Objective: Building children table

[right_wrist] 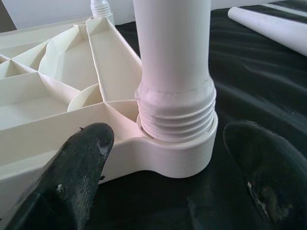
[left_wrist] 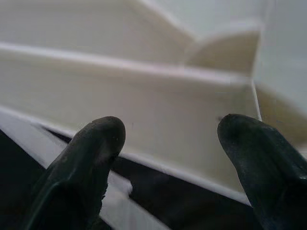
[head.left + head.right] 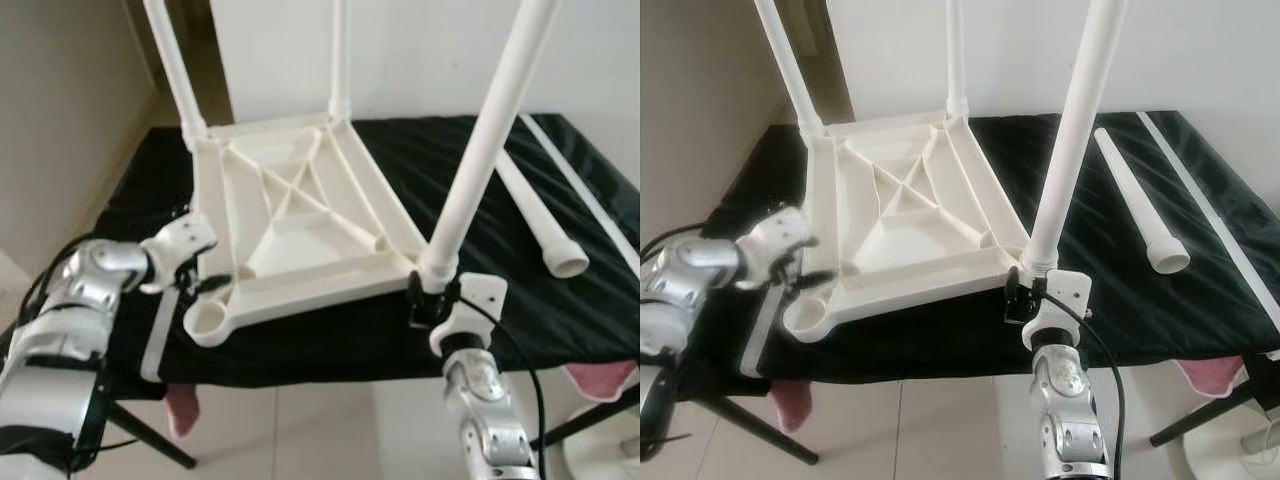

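Observation:
A white plastic table top (image 3: 300, 230) lies upside down on a black-covered work table (image 3: 560, 310). Three white legs stand in its corner sockets: far left (image 3: 175, 70), far right (image 3: 340, 60) and near right (image 3: 480, 150). The near-left socket (image 3: 207, 322) holds nothing. My right gripper (image 1: 175, 139) is open, one finger on each side of the near-right leg's base (image 1: 175, 120), where screw threads show above the socket. My left gripper (image 3: 205, 282) is open against the top's left rim (image 2: 144, 105), just behind the near-left socket.
A loose white leg (image 3: 530, 210) lies on the black cloth at the right, with a long white strip (image 3: 585, 185) beyond it. A flat white strip (image 3: 160, 335) lies by the left gripper. Pink cloth (image 3: 182, 408) hangs under the table's front edge.

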`<state>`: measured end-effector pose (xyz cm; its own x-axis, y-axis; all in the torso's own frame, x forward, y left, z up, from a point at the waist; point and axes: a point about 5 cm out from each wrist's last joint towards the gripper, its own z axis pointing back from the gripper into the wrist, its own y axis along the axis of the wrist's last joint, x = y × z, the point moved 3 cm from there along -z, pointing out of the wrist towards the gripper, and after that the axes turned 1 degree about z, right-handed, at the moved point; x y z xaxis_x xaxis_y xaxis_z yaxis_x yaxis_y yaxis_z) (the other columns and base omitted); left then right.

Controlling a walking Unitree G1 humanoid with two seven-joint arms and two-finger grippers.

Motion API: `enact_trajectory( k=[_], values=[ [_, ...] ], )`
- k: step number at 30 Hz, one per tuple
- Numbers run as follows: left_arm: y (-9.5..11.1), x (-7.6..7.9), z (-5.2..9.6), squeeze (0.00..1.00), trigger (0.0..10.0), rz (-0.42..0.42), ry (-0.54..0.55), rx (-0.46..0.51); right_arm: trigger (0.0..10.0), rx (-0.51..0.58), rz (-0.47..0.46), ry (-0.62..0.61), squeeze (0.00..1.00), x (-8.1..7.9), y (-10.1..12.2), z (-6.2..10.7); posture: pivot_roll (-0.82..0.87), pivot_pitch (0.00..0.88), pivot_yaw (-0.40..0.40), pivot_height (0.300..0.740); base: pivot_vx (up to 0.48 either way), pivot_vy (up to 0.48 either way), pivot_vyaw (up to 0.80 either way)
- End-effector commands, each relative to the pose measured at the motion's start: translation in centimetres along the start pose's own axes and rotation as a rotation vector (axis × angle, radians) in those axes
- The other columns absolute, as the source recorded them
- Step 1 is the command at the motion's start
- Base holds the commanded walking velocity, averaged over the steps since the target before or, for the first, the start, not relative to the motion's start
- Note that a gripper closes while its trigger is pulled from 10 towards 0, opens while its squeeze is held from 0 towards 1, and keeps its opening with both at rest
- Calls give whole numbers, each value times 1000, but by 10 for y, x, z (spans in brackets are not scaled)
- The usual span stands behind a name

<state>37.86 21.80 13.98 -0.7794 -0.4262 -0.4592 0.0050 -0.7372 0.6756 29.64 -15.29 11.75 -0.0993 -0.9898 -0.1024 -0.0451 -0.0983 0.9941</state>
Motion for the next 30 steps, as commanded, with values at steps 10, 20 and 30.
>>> enact_trajectory(
  k=[10,20,30],
  values=[
    [-23,-10,11,0,10000,-51,247,-59,10000,-47,-20,-5,0,9,-9,-9,-24,0,34,740,0,0,0],
    [-27,46,0,0,10000,-60,-57,0,10000,-82,-17,27,0,11,-16,-20,-17,0,35,740,0,0,0],
    [-13,103,5,0,10000,-30,-311,96,10000,-149,12,116,0,10,-30,-37,-7,0,32,740,0,0,0]
  ],
)
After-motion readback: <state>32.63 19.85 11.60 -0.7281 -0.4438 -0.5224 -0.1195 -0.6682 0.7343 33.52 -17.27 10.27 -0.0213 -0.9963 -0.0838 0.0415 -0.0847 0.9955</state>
